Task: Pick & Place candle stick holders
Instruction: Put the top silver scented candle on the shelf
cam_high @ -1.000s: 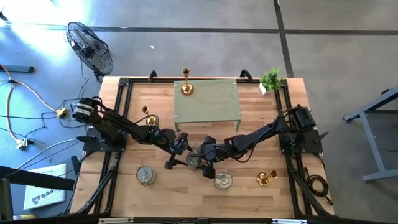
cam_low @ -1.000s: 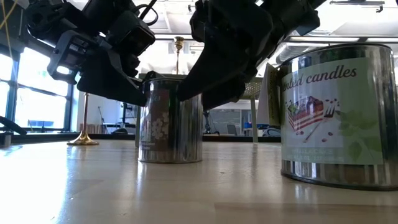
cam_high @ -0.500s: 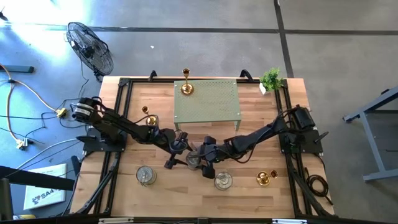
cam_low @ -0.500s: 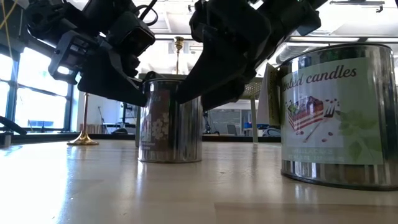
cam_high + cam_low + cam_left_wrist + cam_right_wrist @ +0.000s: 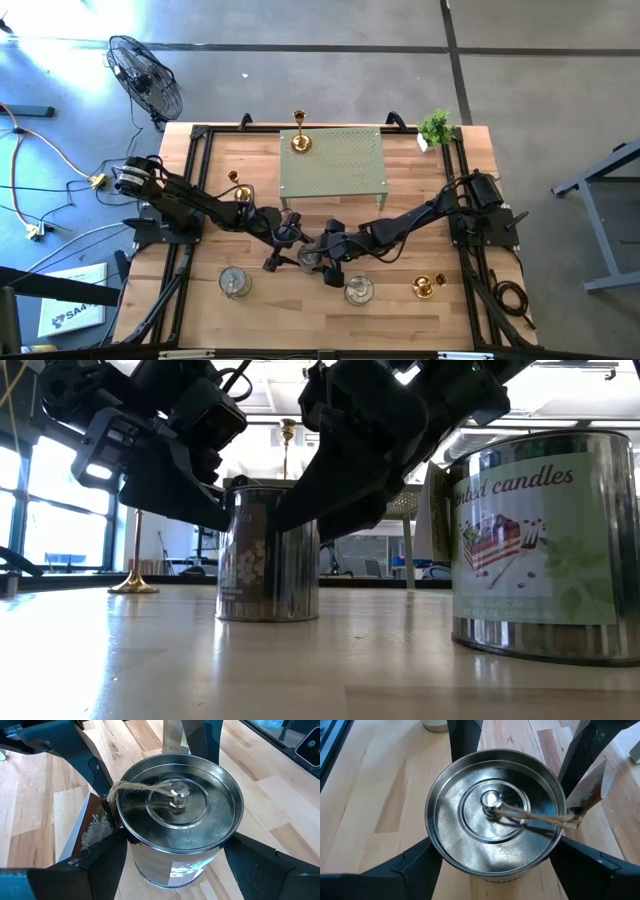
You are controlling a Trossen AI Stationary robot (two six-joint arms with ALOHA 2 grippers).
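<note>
Wood table (image 5: 200,300), mid-front: both grippers meet on one silver tin (image 5: 268,550) w/ knobbed lid. Left gripper (image 5: 172,862) fingers clamp its sides; right gripper (image 5: 495,862) clamps it too, from opposite side. Tin's base still rests on table.
</note>
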